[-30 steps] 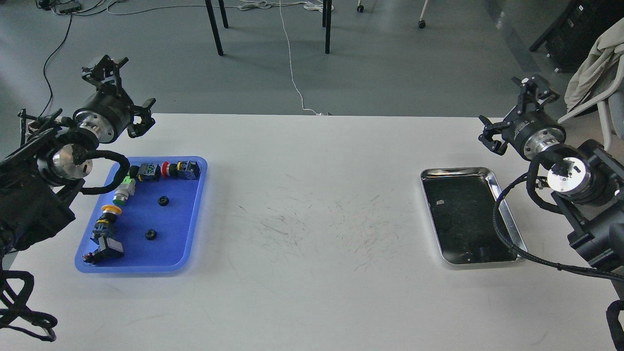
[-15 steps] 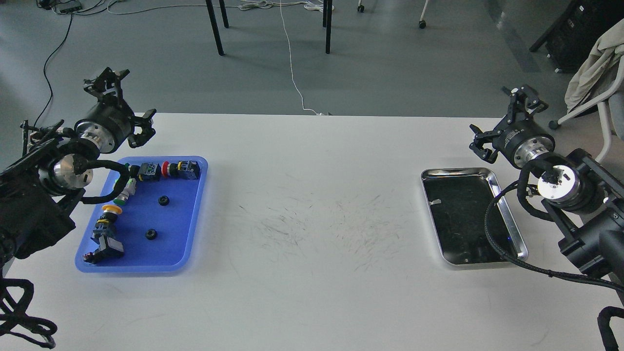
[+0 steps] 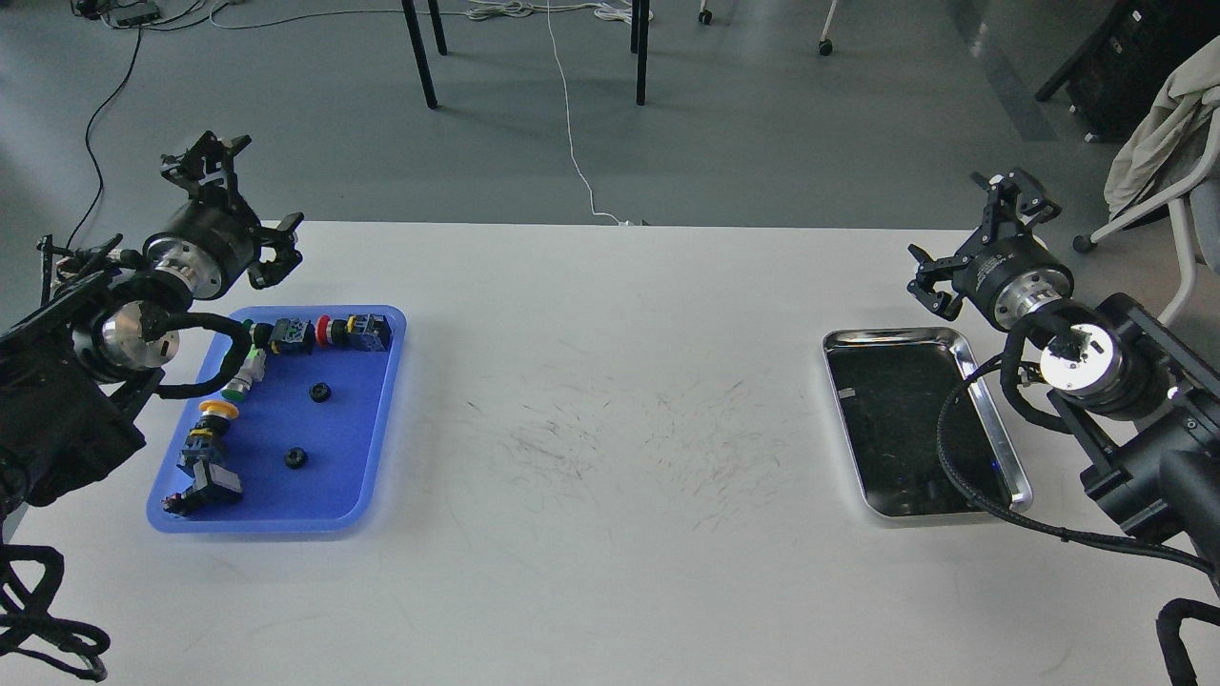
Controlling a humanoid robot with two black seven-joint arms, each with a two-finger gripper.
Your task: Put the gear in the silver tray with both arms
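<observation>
Two small black toothed gears [image 3: 320, 392] lie in blue plastic tray [image 3: 381, 419], far left of empty shiny silver metal tray [image 3: 991, 429]. Gears look light, rigid, low: pinch across rim. Left gripper [image 3: 233, 191], right gripper [image 3: 972, 233] both spread wide, empty, above table.

blue plastic tray [image 3: 376, 419] on white counter [image 3: 610, 572], far left | two small black gears [image 3: 320, 392] in it, right of switch parts [image 3: 329, 332] | shiny rectangular silver tray [image 3: 991, 419] far right | left gripper [image 3: 243, 205] behind blue tray | right gripper [image 3: 972, 238] behind silver tray
</observation>
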